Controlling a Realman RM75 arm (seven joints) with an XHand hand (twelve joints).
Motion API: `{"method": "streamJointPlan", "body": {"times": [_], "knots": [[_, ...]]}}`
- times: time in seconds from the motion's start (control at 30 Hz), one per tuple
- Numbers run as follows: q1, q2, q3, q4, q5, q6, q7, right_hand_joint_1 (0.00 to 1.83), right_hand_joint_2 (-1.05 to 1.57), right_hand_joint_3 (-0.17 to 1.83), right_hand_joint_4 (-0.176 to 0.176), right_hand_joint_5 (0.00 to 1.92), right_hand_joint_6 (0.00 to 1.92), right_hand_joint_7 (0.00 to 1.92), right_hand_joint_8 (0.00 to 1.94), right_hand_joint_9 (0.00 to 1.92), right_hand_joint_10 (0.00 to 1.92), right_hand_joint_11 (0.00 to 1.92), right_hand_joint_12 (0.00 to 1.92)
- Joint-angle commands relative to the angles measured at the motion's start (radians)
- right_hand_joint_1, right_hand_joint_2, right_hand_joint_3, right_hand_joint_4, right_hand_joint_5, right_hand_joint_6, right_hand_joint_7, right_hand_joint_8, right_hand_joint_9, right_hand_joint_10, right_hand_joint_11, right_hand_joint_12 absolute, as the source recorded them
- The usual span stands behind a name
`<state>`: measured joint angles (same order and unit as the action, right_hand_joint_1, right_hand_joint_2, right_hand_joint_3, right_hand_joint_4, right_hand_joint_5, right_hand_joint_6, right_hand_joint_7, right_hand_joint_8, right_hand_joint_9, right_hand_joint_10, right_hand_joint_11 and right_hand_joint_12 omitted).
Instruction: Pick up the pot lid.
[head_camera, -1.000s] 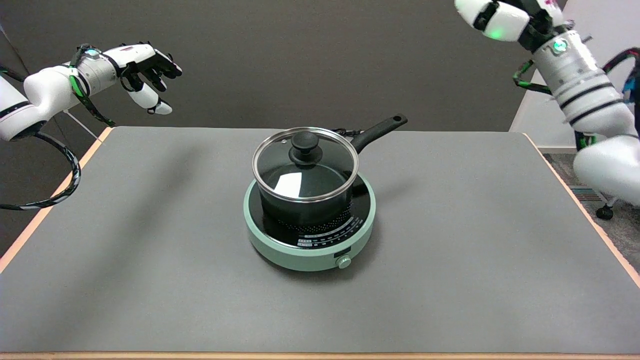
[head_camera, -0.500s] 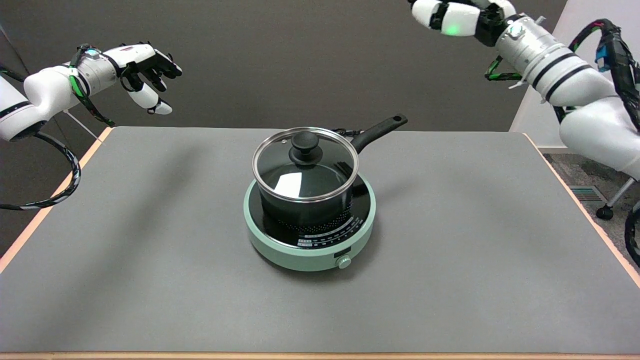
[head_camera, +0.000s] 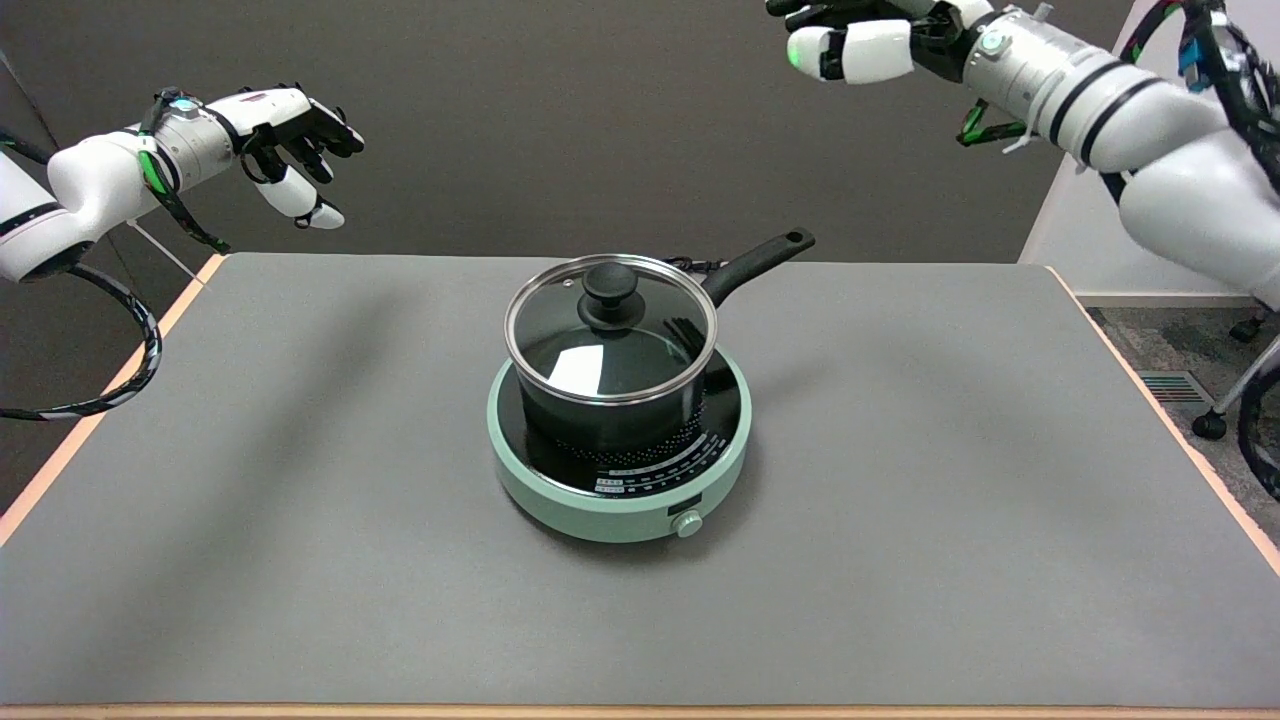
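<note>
A glass pot lid with a steel rim and a black knob sits on a black saucepan. The saucepan's handle points to the back right. My right hand hangs high in the air at the top edge of the head view, up and to the right of the lid and far from it. It holds nothing. Its thumb is stretched out apart from the fingers, whose tips the frame edge partly cuts off.
The saucepan stands on a round mint-green induction cooker in the middle of the grey table. The idle left hand hovers at the upper left. A white wall and floor lie past the table's right edge.
My right arm has swung left across the top of the picture, the hand still above and right of the pot. The pot and lid have not moved.
</note>
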<state>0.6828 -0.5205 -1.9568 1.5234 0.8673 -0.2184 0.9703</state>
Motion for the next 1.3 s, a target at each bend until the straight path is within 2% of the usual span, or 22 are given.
{"method": "streamJointPlan", "body": {"times": [0.03,0.17,0.2,0.23,0.4,0.53,0.63,0.67,0.87,1.03,1.3], "knots": [[0.509,-0.107,-0.244,0.0,0.444,-0.652,-0.725,0.76,0.58,1.0,0.046,0.38,0.18,0.33,0.15,0.36,0.21,0.23,0.48],[0.555,-0.127,-0.286,0.04,0.451,-0.66,-0.759,0.76,0.6,1.0,0.03,0.36,0.17,0.32,0.15,0.35,0.2,0.22,0.47],[0.65,-0.101,-0.427,0.198,0.477,-0.727,-0.737,0.76,0.6,1.0,0.027,0.37,0.18,0.33,0.15,0.37,0.21,0.22,0.47],[0.566,-0.139,-0.283,0.044,0.448,-0.664,-0.797,0.76,0.6,1.0,0.026,0.37,0.18,0.33,0.15,0.37,0.21,0.22,0.47],[0.592,-0.154,-0.285,0.123,0.499,-0.704,-0.882,0.72,0.62,1.05,0.033,0.39,0.2,0.42,0.16,0.42,0.28,0.24,0.56],[0.617,-0.162,-0.28,0.155,0.61,-0.713,-0.936,0.72,0.62,1.04,0.045,0.42,0.22,0.49,0.17,0.49,0.32,0.29,0.59],[0.62,-0.165,-0.286,0.183,0.626,-0.7,-0.986,0.75,0.63,0.99,0.045,0.43,0.24,0.53,0.2,0.54,0.33,0.33,0.6],[0.612,-0.171,-0.281,0.171,0.616,-0.694,-1.001,0.79,0.64,0.94,0.042,0.44,0.23,0.54,0.21,0.57,0.31,0.35,0.59],[0.636,-0.189,-0.419,0.216,0.416,-0.661,-1.019,0.81,0.58,0.97,0.023,0.39,0.18,0.54,0.22,0.57,0.35,0.34,0.63],[0.619,-0.195,-0.493,0.224,0.301,-0.562,-1.019,0.72,0.56,0.92,0.027,0.39,0.18,0.52,0.23,0.56,0.35,0.34,0.61],[0.534,-0.211,-0.528,0.208,0.116,-0.5,-1.011,0.61,0.53,0.88,0.04,0.38,0.18,0.46,0.22,0.52,0.34,0.32,0.56]]}}
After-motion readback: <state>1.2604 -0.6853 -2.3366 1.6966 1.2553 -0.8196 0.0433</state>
